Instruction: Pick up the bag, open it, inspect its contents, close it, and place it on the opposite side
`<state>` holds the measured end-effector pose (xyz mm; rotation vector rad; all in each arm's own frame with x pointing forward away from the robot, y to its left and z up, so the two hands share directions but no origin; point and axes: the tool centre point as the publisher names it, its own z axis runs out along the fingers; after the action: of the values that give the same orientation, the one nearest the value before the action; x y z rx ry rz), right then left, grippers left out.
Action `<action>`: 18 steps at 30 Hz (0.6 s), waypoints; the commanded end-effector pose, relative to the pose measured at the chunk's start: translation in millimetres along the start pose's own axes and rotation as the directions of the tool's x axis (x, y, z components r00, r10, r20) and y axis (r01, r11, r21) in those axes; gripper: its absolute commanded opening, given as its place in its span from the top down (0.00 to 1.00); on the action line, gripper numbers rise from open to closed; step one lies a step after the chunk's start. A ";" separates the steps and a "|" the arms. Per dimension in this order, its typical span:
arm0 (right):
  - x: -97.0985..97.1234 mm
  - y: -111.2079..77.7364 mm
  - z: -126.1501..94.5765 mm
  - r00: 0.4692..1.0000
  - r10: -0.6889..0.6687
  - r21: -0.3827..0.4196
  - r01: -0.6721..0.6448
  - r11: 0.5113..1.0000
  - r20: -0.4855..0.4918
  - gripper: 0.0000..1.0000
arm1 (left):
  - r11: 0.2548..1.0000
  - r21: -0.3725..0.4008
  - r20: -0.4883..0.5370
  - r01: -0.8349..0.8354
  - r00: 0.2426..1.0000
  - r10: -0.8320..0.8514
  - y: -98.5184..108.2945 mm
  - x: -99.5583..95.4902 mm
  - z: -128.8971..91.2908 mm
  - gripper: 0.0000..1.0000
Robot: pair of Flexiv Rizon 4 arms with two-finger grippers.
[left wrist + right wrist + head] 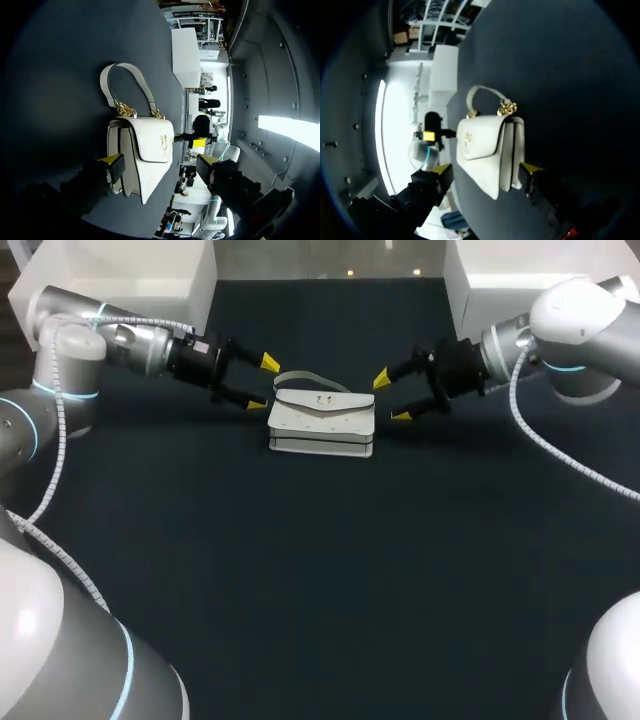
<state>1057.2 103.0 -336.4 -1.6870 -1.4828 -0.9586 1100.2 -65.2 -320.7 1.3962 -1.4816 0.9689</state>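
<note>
Left gripper [263, 384] spread wide, just beside one end of small white leather flap handbag with gold clasp [322, 420]. Right gripper [392, 397] spread likewise at opposite end. Handbag sits between our grippers on dark table [300, 570]. Risks, we judge: uneven closing shoves handbag sideways; finger snags limp strap [300, 377].

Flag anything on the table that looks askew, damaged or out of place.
Nothing stands out. The white bag lies on its back on the dark table, flap shut and handle flopped behind it, with no visible damage. The left gripper and right gripper flank it, both open.
</note>
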 end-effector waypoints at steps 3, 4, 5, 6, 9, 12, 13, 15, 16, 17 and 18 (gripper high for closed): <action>-3.4 11.0 8.3 1.000 0.019 0.030 -0.019 0.999 -0.012 0.39 | 0.996 -0.095 -0.061 -0.004 0.998 -0.002 -7.2 -7.6 9.2 0.15; -3.0 11.3 9.2 1.000 0.021 0.035 -0.021 0.999 -0.013 0.38 | 0.995 -0.099 -0.062 -0.007 0.998 0.001 -6.1 -7.7 10.3 0.18; -2.8 11.7 10.2 1.000 0.023 0.040 -0.022 0.999 -0.015 0.41 | 0.995 -0.104 -0.065 -0.007 0.998 0.001 -5.4 -7.7 10.9 0.23; -3.1 12.4 11.3 1.000 0.025 0.043 -0.024 0.999 -0.016 0.41 | 0.994 -0.106 -0.065 -0.008 0.998 0.001 -4.9 -7.7 11.5 0.26; -5.7 14.8 14.8 0.999 0.036 0.053 -0.034 0.998 -0.027 0.42 | 0.993 -0.118 -0.065 -0.008 0.998 0.000 -3.2 -7.9 13.8 0.40; -7.9 16.9 18.1 0.998 0.043 0.060 -0.041 0.997 -0.042 0.40 | 0.991 -0.131 -0.060 -0.007 0.998 -0.001 -0.3 -8.0 16.1 0.35; -8.4 17.3 19.6 0.998 0.045 0.062 -0.043 0.997 -0.044 0.39 | 0.991 -0.131 -0.054 -0.006 0.999 -0.001 0.4 -8.1 16.5 0.33; -10.2 18.1 22.4 0.998 0.049 0.068 -0.046 0.997 -0.049 0.39 | 0.991 -0.134 -0.053 -0.004 0.999 -0.003 1.2 -8.5 16.8 0.31; -11.2 18.3 23.5 0.997 0.052 0.070 -0.049 0.996 -0.049 0.38 | 0.991 -0.134 -0.049 -0.002 0.999 -0.004 1.6 -8.7 16.9 0.29; -12.1 18.5 24.5 0.997 0.057 0.074 -0.053 0.996 -0.053 0.38 | 0.991 -0.134 -0.047 -0.002 0.999 -0.005 1.9 -9.1 17.0 0.29; -13.0 18.6 25.2 0.997 0.058 0.075 -0.054 0.996 -0.054 0.38 | 0.991 -0.135 -0.045 0.000 0.999 -0.006 2.1 -9.7 17.2 0.28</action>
<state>1069.9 115.9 -354.4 -1.6592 -1.4094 -0.9232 1091.0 -78.2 -332.8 1.3097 -1.4752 0.9149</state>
